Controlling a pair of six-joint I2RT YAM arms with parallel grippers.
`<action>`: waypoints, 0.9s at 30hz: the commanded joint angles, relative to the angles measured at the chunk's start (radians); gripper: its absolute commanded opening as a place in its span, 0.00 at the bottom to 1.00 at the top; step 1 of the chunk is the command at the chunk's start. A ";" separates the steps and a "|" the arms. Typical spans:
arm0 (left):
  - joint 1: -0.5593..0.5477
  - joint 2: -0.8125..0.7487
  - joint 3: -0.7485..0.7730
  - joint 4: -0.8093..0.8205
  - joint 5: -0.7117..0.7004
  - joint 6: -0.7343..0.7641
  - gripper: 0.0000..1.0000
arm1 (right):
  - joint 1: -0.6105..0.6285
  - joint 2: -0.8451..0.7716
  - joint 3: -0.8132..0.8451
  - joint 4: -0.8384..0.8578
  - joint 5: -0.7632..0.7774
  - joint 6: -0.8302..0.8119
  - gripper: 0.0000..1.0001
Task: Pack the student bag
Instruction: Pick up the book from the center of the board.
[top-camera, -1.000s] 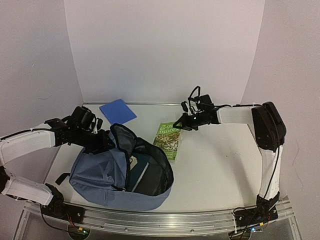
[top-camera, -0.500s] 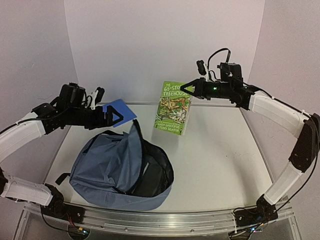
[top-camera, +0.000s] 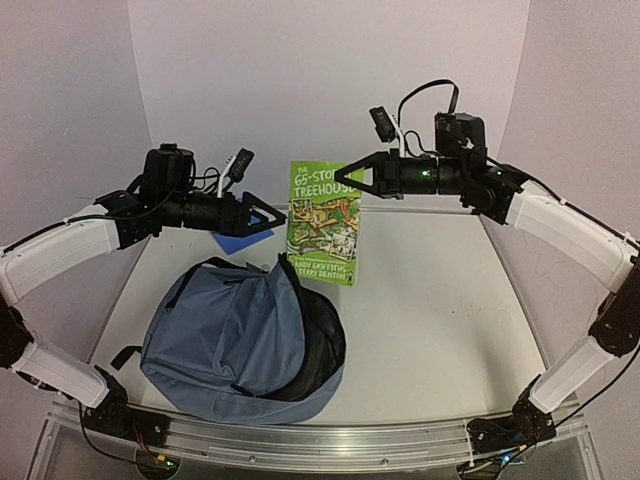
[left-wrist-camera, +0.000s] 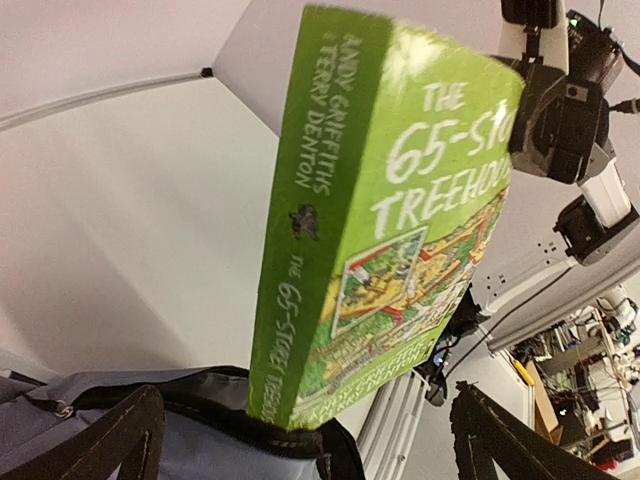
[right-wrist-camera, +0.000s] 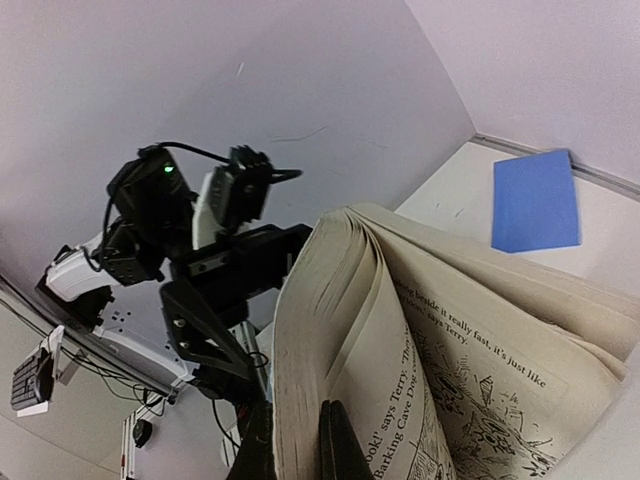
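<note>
at the near edge of the table (top-camera: 440, 310), just beyond the arm bases and left of centre, the student bag (top-camera: 220, 340) lies on its side. its mouth (top-camera: 322, 350) faces right with dark lining showing. the upper lip (top-camera: 285, 272) stands up as a loose flap on the bag's far side.

handling, as judged: the bag is soft, limp fabric. it will sag and fold wherever it is not supported, and the mouth is likely to close under its own weight. it is not fragile, and the cloth should not be slippery. the best hold looks to be the upper lip along the zipper edge, pinched and lifted to keep the mouth gaping. a grip on the body panel would only bunch the cloth.

above that lip hangs a green paperback (top-camera: 325, 222), upright, front cover toward the overhead camera. its lower edge is at the lip, but whether it touches the fabric cannot be told. the right gripper (top-camera: 358, 178) is clenched on the book's upper right corner. the right wrist view shows one finger between the leaves, with the pages fanning apart.

level with the book and just beside its left edge, the left gripper (top-camera: 262, 218) is spread wide and holds nothing.

farther back, a blue book (top-camera: 232, 243) lies flat on the table, partly hidden behind the left gripper.
</note>
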 joint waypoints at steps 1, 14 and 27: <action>-0.039 0.028 0.053 0.074 0.117 0.002 1.00 | 0.038 -0.064 0.078 0.114 -0.070 0.024 0.00; -0.062 0.010 -0.051 0.248 0.218 -0.085 0.14 | 0.048 -0.083 -0.009 0.156 0.021 0.014 0.00; -0.103 0.015 0.003 -0.138 0.276 0.096 0.00 | 0.044 -0.019 0.023 -0.333 0.174 -0.364 0.98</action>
